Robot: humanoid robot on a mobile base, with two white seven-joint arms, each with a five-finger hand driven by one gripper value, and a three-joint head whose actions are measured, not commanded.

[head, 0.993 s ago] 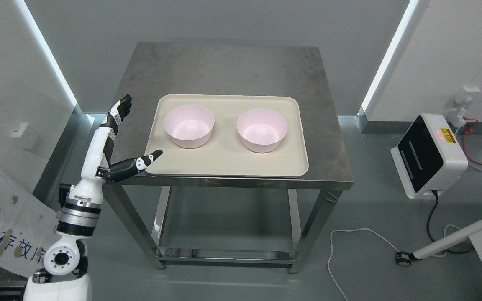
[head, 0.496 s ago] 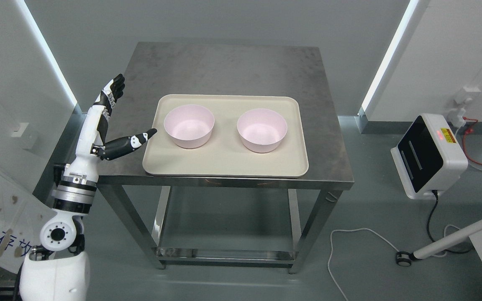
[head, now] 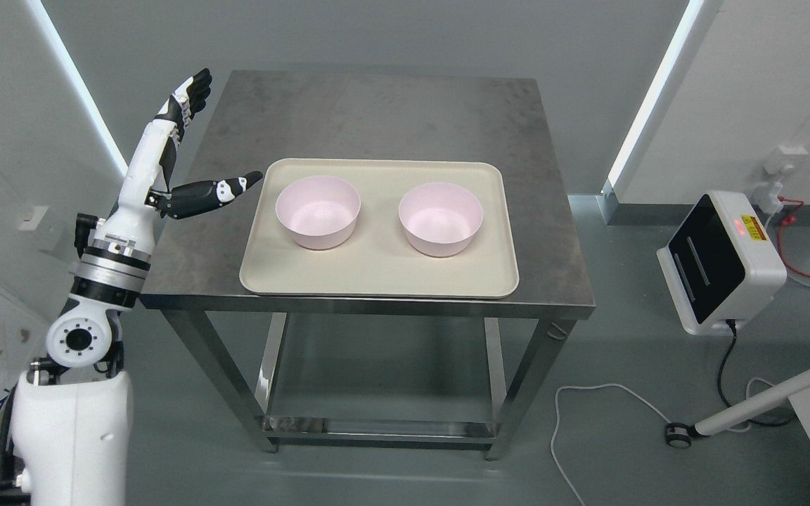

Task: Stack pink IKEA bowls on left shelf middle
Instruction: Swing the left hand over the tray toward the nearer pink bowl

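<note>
On the stainless-steel table (head: 377,112), the rectangular cream plastic tray (head: 377,270) serves as the landmark for all positions below. Compared with the frame half a second earlier, the left hand (head: 180,151) has risen and travelled toward the far side of the table: its thumb tip, previously level with the middle of the tray's left edge, now lies beside the tray's far-left corner, and the fingers (head: 190,91) now reach past the table's far-left corner. The hand is spread wide, thumb apart from the fingers, and holds nothing. The tray and both bowls have not shifted. Bare steel surface remains beyond the tray's far edge, in a narrower strip along its right edge, and to its left beneath the hand; the tray's near edge sits close to the table's front edge. Inside the tray, the left pink round plastic bowl (head: 318,211) and the right pink round plastic bowl (head: 440,218) stand upright, apart from each other, both empty and unstacked.
</note>
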